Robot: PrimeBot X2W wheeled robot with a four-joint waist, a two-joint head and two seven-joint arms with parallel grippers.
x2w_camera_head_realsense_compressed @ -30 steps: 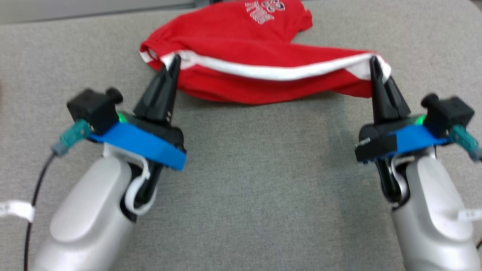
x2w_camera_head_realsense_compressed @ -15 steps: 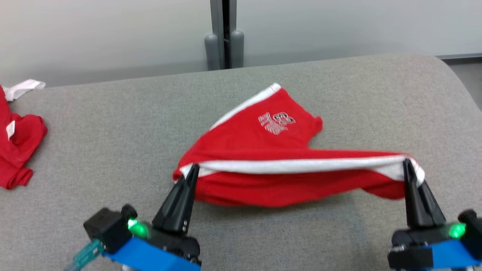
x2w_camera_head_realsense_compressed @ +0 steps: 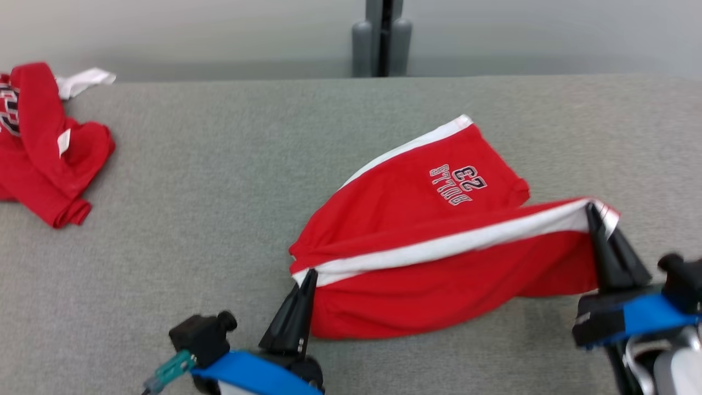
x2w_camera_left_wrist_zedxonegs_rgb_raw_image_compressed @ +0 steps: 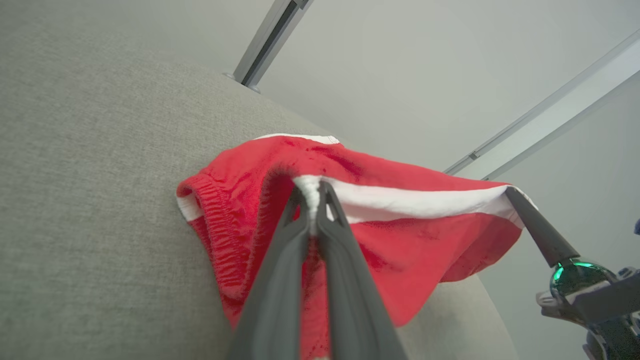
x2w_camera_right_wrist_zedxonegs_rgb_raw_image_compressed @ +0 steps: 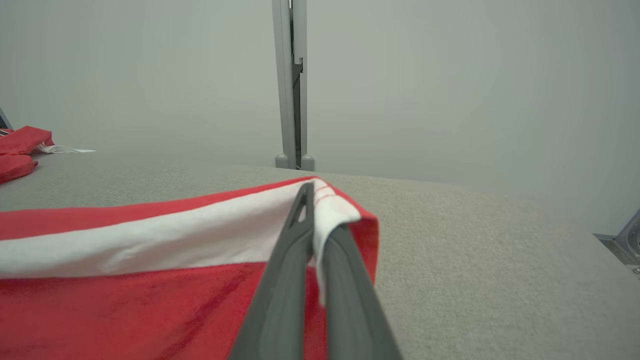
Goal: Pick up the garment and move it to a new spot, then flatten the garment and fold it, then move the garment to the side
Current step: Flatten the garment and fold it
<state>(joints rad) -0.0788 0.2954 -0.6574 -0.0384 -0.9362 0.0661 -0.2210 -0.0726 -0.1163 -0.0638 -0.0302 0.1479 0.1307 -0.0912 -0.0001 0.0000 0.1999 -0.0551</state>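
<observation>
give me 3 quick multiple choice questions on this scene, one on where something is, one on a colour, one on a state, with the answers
1. Where on the grey table does the second red garment lie, in the head view?
A. far left, apart from the red shorts
B. at the near right corner
C. draped over the shorts

2. What colour is the stripe along the held edge of the shorts?
A. blue
B. white
C. yellow

3. How do the left gripper and right gripper stand?
A. both open above the cloth
B. only the left one grips
C. both shut on the shorts' striped edge

Answers:
1 A: the crumpled red cloth sits at the head view's far left.
2 B: a white band runs from one gripper to the other.
3 C: each wrist view shows the fingers pinched on the white edge.
</observation>
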